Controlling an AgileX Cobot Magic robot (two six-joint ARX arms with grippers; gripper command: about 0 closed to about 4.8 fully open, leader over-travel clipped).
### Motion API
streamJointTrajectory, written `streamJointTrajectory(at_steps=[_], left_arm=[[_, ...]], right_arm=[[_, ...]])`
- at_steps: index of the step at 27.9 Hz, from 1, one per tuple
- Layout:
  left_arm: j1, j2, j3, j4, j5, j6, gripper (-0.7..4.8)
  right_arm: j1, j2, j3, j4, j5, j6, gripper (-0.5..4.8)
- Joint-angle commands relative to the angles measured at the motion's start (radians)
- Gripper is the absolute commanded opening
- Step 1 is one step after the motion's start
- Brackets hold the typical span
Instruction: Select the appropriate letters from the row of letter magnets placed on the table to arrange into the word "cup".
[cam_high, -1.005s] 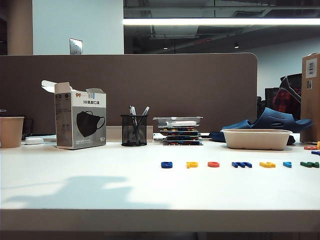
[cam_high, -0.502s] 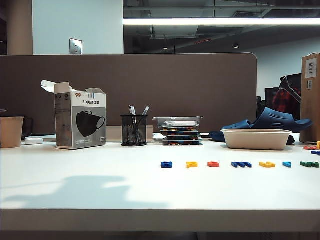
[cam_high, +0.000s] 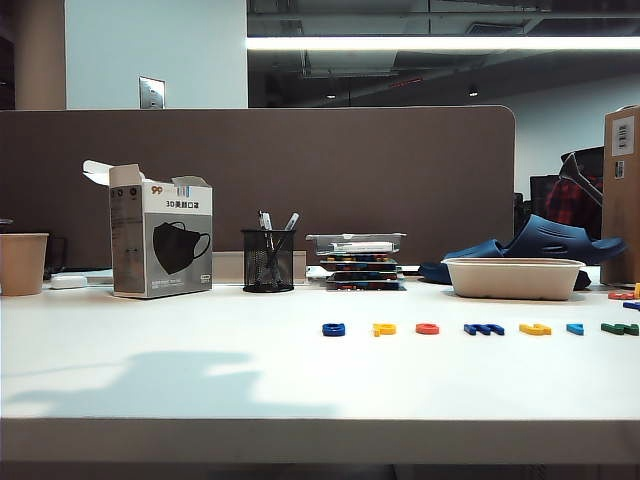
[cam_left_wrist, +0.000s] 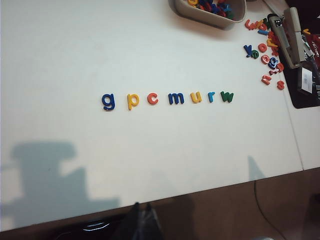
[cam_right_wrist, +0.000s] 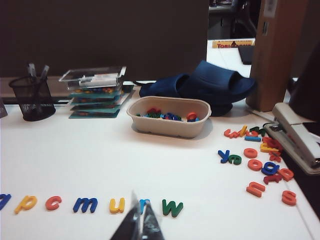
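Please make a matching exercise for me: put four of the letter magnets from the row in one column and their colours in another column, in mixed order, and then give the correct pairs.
Column 1
1. letter g
2. letter c
3. letter u
4. letter w

Column 2
A. green
B. red
C. dark blue
D. yellow

Right pairs: 1-C, 2-B, 3-D, 4-A. All four lie flat in the single row on the table, with g at one end and w at the other.
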Motion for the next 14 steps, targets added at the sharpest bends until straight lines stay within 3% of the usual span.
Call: streamJointTrajectory(at_steps=[1,6,14], left_arm=[[-0.001,-0.002,0.004,0.005,-0.010,0.005,-0.05],[-0.001,-0.002,0.004,0.005,-0.010,0.005,-0.05],[-0.001,-0.002,0.004,0.005,-0.010,0.005,-0.05]], right_arm=[[0.001,0.004,0.087,-0.067,0.025,0.001,0.07],[0.001,0.085,0.267,-0.207,0.090,0.001,0.07],[0.001,0.374,0.637,-0.330,0.089,0.001,-0.06]])
